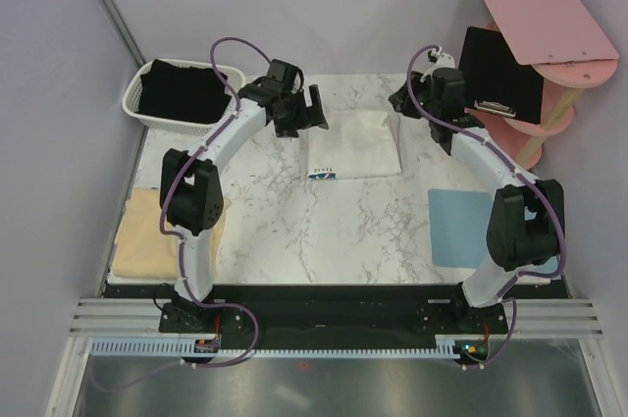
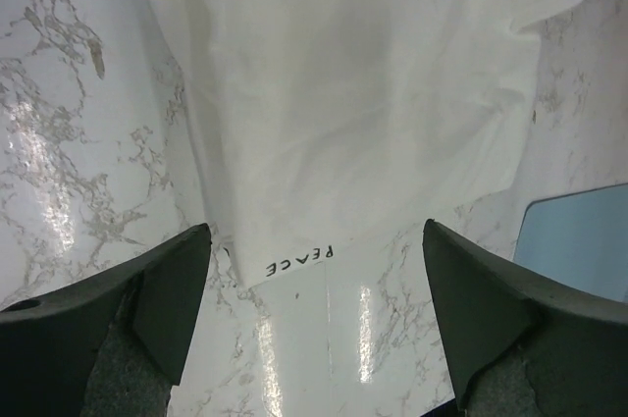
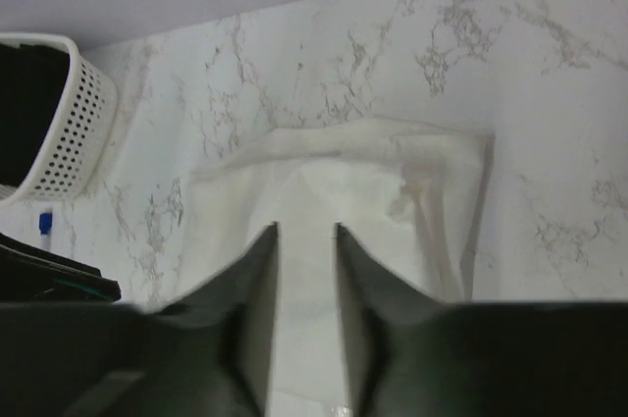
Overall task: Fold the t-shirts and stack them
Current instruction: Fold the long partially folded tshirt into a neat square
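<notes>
The white t-shirt (image 1: 355, 145) lies folded at the table's far middle, with a bit of its blue print at the near left corner. In the left wrist view the shirt (image 2: 363, 93) shows "PEACE" at its near edge. My left gripper (image 1: 316, 111) hovers at the shirt's far left corner, with jaws wide open and empty (image 2: 314, 240). My right gripper (image 1: 403, 101) is at the shirt's far right corner. Its jaws (image 3: 306, 231) stand narrowly apart over the cloth (image 3: 432, 191) and hold nothing. A pale yellow t-shirt (image 1: 157, 233) lies at the left edge. A black t-shirt (image 1: 177, 91) sits in the basket.
A white perforated basket (image 1: 136, 95) stands at the far left; it also shows in the right wrist view (image 3: 74, 123). A light-blue mat (image 1: 459, 226) lies at the right, also in the left wrist view (image 2: 579, 240). A black clipboard (image 1: 502, 72) rests on a pink shelf (image 1: 545, 13) at the far right.
</notes>
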Controlling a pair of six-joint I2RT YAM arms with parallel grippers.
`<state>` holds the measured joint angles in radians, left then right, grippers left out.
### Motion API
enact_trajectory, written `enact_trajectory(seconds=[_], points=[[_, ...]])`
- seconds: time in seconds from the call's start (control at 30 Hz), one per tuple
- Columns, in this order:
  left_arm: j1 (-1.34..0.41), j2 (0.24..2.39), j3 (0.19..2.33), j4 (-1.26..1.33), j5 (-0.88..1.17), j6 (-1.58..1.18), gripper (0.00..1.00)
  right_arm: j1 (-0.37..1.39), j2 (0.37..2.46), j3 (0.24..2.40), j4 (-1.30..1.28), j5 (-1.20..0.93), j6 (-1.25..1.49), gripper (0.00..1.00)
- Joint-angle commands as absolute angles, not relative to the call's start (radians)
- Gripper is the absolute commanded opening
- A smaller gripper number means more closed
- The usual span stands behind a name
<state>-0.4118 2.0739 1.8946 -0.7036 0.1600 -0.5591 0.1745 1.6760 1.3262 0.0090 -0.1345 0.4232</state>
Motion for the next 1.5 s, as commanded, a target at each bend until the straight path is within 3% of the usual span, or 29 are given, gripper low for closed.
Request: enact_trajectory(seconds=[0.0, 0.27, 0.83, 1.27, 1.47], points=[[-0.423, 2.016, 1.745, -0.615, 0.137, -0.549, 0.95, 0.178, 1.704, 1.206, 0.069, -0.199, 0.439, 0.02], [-0.433, 2.022, 1.617, -0.492, 0.222, -0.575, 0.93, 0.181, 1.980, 1.442, 0.042, -0.233, 0.422, 0.00], [-0.434, 2.085, 1.600, -0.508, 0.204, -0.525, 0.90, 0.179, 2.293, 1.796, -0.130, -0.006, 0.430, 0.00], [-0.430, 1.974, 1.566, -0.525, 0.146, -0.502, 0.91, 0.178, 2.332, 1.818, -0.227, 0.156, 0.376, 0.00], [-0.422, 1.968, 1.569, -0.509, 0.132, -0.499, 0.92, 0.183, 2.087, 1.619, -0.031, 0.057, 0.393, 0.00]])
